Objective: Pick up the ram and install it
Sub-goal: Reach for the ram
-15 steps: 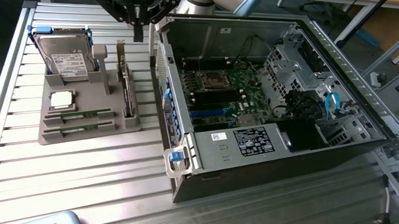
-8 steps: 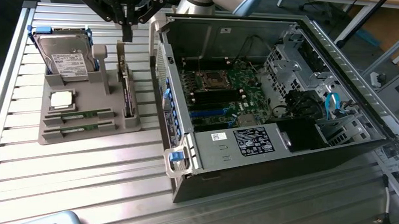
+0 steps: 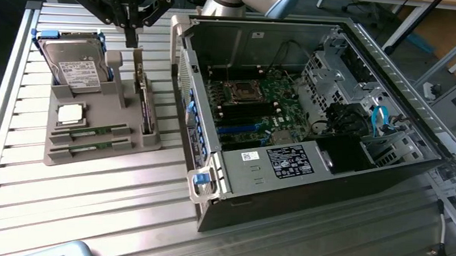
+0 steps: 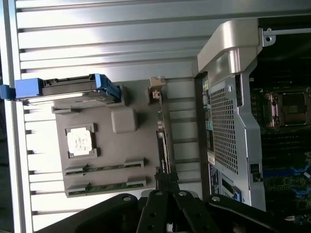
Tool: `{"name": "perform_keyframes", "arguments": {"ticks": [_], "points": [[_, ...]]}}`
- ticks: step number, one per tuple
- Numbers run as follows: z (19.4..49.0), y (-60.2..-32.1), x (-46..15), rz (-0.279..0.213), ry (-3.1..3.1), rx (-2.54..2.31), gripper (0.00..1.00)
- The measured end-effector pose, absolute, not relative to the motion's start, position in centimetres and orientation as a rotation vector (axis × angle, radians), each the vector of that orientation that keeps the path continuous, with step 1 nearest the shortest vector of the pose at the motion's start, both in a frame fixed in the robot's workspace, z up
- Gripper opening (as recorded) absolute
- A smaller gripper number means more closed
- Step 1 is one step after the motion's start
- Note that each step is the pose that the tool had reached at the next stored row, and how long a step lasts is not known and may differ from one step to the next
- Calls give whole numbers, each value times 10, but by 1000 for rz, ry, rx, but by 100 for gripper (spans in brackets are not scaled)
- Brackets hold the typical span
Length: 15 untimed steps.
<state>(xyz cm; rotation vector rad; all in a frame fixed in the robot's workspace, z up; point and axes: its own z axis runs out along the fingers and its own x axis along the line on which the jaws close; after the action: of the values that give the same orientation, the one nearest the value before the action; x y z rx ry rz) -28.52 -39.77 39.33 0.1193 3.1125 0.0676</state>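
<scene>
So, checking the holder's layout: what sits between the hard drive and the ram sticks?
The silver processor chip lies there, plain in the exterior and wrist views.

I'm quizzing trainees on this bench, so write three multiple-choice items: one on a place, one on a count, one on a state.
1. Where is the hard drive?
A) on the bare table
B) on the gray holder
C) on the floor

2. How many memory sticks lie in the holder?
A) one
B) two
C) four

3. The computer case is:
A) open
B) closed
C) upside down

Answers:
1 B, the drive stands at one end of the holder.
2 B, two sticks lie in neighbouring slots.
3 A, the case's inside is plainly in view.
</scene>
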Motion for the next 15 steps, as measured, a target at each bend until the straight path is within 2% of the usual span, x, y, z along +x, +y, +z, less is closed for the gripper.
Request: {"name": "perform_keyframes", "arguments": {"ticks": [15], "points": [[393,-397,-320,68,3112,120,10]]}}
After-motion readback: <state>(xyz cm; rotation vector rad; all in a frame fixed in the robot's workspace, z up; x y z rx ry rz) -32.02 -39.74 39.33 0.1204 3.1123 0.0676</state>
